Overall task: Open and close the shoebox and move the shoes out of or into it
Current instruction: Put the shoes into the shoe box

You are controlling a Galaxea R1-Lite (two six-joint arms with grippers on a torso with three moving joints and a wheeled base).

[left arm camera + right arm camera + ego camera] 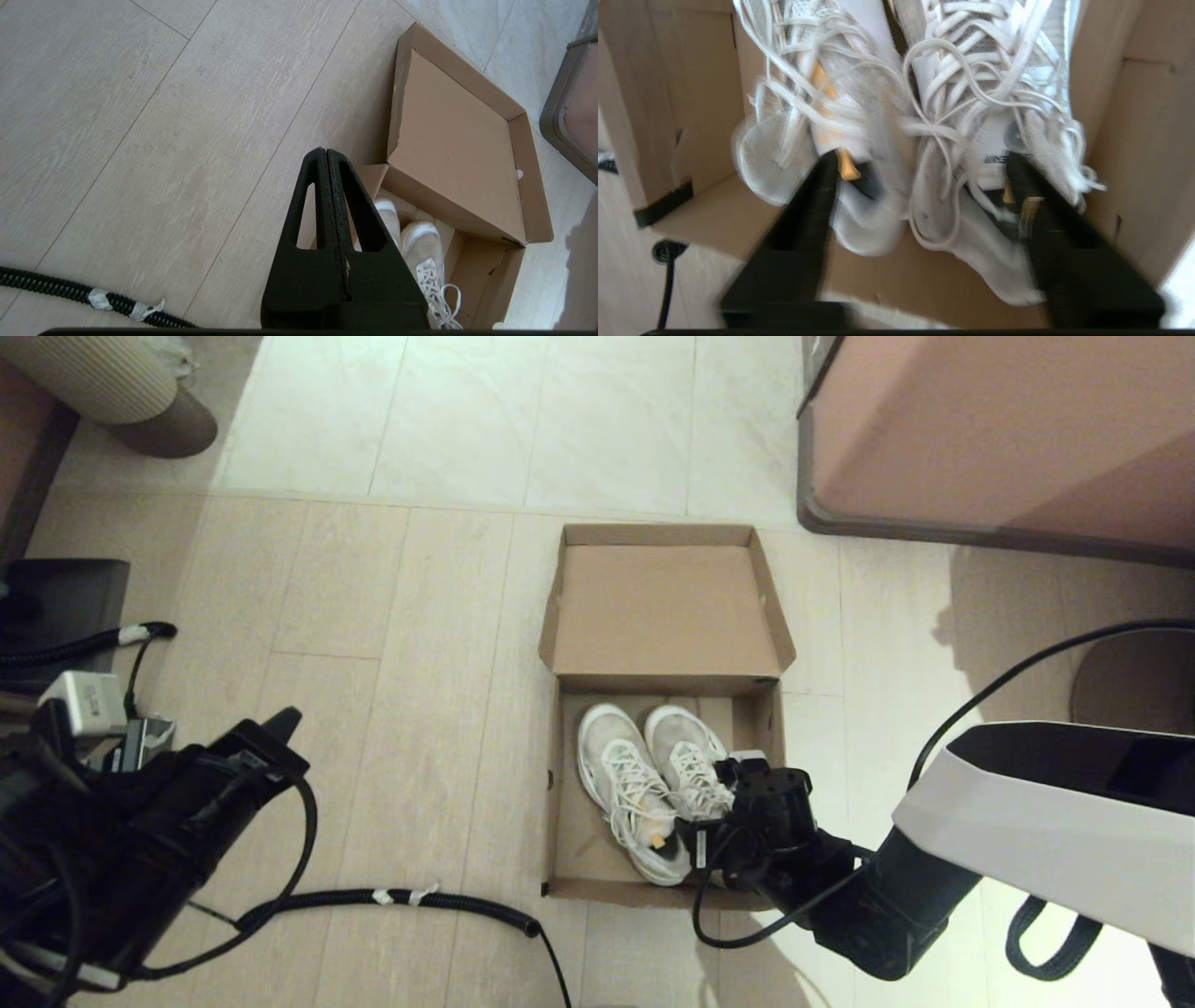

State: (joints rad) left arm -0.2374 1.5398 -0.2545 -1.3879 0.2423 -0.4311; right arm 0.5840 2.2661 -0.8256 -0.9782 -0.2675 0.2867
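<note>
The brown cardboard shoebox [558, 803] sits on the floor with its hinged lid [665, 607] flipped back and lying open. Both white lace-up shoes [635, 784] lie side by side inside it, toes toward the lid. My right gripper [724, 786] is down in the box at the heel end. In the right wrist view it [922, 161] is open, with one fingertip at each shoe's opening and the inner heel sides [896, 205] between them. My left gripper [285, 721] is parked at the left, shut on nothing [325, 151].
A pinkish-brown cabinet [980, 439] stands at the back right of the box. A black corrugated cable [411, 899] lies on the floor left of the box's near corner. A ribbed beige round object [121, 383] is at the far left.
</note>
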